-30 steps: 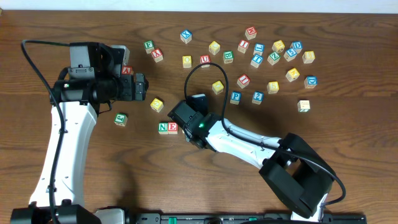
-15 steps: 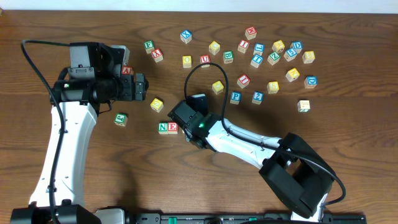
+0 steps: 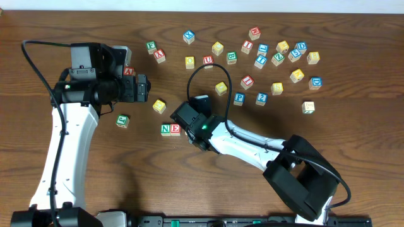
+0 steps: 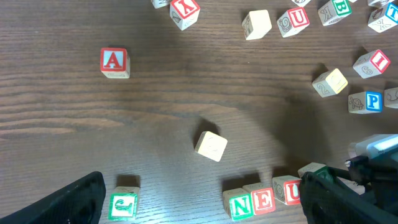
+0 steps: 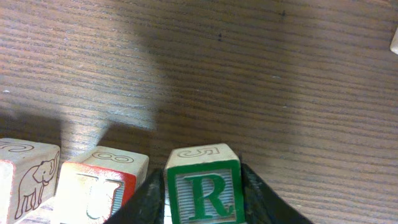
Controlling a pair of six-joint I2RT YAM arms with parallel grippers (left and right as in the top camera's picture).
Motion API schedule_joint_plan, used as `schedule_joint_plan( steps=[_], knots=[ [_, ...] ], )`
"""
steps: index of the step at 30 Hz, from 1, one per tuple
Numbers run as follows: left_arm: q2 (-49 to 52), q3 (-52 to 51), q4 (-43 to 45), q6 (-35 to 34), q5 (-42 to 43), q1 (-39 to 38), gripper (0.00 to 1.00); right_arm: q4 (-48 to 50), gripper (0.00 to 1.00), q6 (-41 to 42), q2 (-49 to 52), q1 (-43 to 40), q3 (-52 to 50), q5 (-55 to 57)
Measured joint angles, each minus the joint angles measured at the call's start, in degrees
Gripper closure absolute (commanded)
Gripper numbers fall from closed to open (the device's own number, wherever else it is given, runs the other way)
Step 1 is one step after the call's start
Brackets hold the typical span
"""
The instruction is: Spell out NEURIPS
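Three cubes stand in a row: green N (image 4: 240, 205), red E (image 4: 263, 200) and red U (image 4: 287, 191), with N (image 3: 166, 130) and E (image 3: 175, 129) also clear from overhead. The green R cube (image 5: 203, 190) stands right of the U (image 5: 99, 190), resting on the table. My right gripper (image 5: 203, 200) has a finger close on each side of the R; contact is unclear. My left gripper (image 4: 205, 211) hangs open above the table, left of the row, holding nothing. A blue P (image 3: 238, 98) and a red I (image 3: 247, 81) lie farther back.
Several loose letter cubes are scattered across the back right (image 3: 278, 57). A red A cube (image 4: 114, 62), a yellow-lettered cube (image 4: 211, 145) and a green-lettered cube (image 4: 124, 205) lie near the left arm. The right arm (image 3: 252, 148) stretches diagonally from the front right.
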Motion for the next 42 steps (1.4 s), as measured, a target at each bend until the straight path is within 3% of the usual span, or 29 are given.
schedule_joint_plan(
  steps=[11, 17, 18, 20, 32, 36, 42],
  knots=[
    [0.0, 0.0, 0.0, 0.0, 0.0, 0.0, 0.02, 0.0, 0.64, 0.0, 0.0, 0.0, 0.0, 0.0],
    [0.0, 0.0, 0.0, 0.0, 0.0, 0.0, 0.02, 0.0, 0.76, 0.2, 0.0, 0.0, 0.0, 0.1],
    [0.0, 0.0, 0.0, 0.0, 0.0, 0.0, 0.02, 0.0, 0.75, 0.0, 0.0, 0.0, 0.0, 0.2],
    [0.0, 0.0, 0.0, 0.0, 0.0, 0.0, 0.02, 0.0, 0.61, 0.0, 0.0, 0.0, 0.0, 0.2],
    [0.0, 0.0, 0.0, 0.0, 0.0, 0.0, 0.02, 0.0, 0.61, -0.2, 0.0, 0.0, 0.0, 0.2],
    [0.0, 0.0, 0.0, 0.0, 0.0, 0.0, 0.02, 0.0, 0.7, -0.1, 0.0, 0.0, 0.0, 0.2],
    [0.0, 0.0, 0.0, 0.0, 0.0, 0.0, 0.02, 0.0, 0.59, -0.1, 0.0, 0.0, 0.0, 0.2]
  ],
)
